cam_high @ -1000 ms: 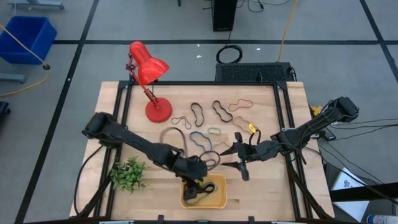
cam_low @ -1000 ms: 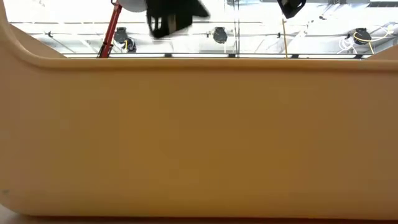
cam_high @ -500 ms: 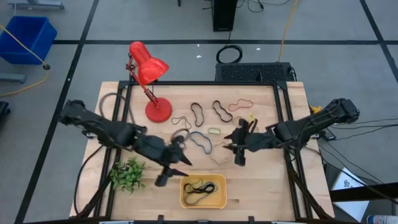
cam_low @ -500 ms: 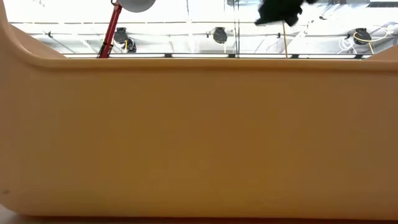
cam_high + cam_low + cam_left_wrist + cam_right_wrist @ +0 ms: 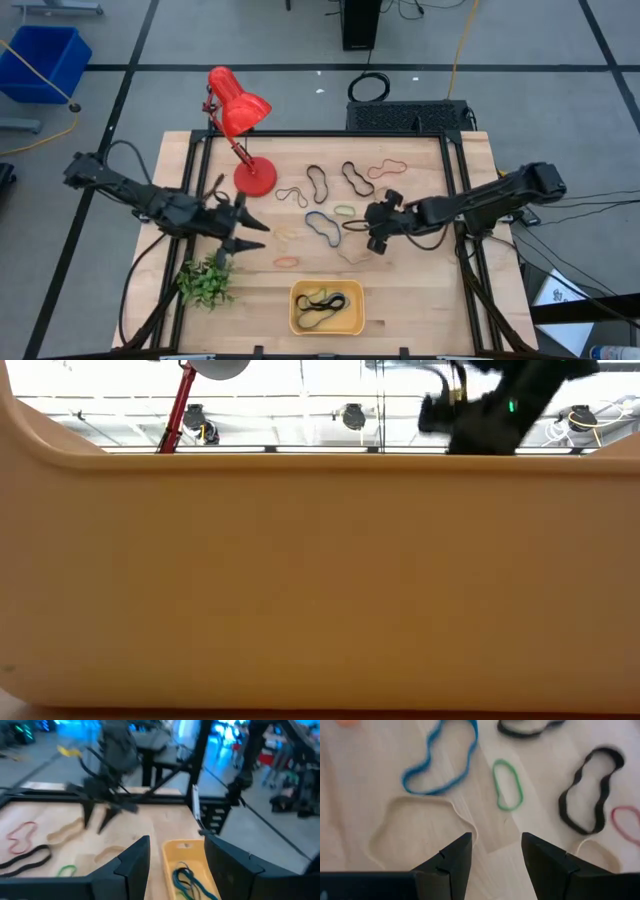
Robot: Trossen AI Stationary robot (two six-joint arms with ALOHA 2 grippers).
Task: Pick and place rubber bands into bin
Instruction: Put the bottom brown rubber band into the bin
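Note:
The orange-yellow bin (image 5: 352,322) sits at the table's near edge with a black, a green and a blue rubber band (image 5: 320,305) lying in it; it also shows in the left wrist view (image 5: 186,854). Other bands lie loose mid-table: blue (image 5: 323,226), green (image 5: 345,211), black (image 5: 318,182), black (image 5: 355,178), red (image 5: 388,167), tan (image 5: 352,252), orange (image 5: 286,262). My left gripper (image 5: 262,236) is open and empty, left of the bin. My right gripper (image 5: 374,232) is open and empty, just over the tan band (image 5: 420,825), near the green one (image 5: 507,785).
A red desk lamp (image 5: 240,110) stands at the far left and a small green plant (image 5: 205,282) at the near left, close to my left arm. The bin's wall (image 5: 320,580) fills the low view, with my right arm (image 5: 490,405) above it.
My left gripper has drawn back from over the bin, going toward the table's left and far side; the bands in the bin lie where they were. My right gripper has gone a little toward the table's far edge, over the loose bands.

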